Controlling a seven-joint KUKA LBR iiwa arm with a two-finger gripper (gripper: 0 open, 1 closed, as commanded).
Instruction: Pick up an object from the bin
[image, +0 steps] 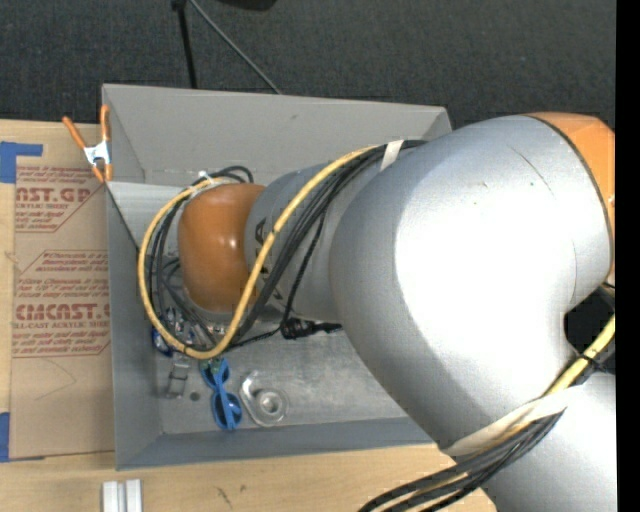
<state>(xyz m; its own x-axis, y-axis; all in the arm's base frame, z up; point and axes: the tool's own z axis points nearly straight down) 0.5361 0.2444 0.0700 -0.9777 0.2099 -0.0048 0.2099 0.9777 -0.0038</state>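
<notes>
Whether the fingers were parted or clenched we could not tell: the gripper (178, 376) stood low in the near left corner of the grey metal bin (300, 110), beneath the arm's orange wrist cover (212, 245) and its loops of yellow and black cable (150, 250), and we saw only a dark stub of it close to the floor. Whether it held anything we could not make out. Just to its right lay a small blue looped plastic piece (222, 396), shaped like scissor handles, and beside that, touching or nearly so, a silvery metal piece with a round ring in its middle. By the left wall a little blue scrap (160, 340) showed partly behind the cables.
</notes>
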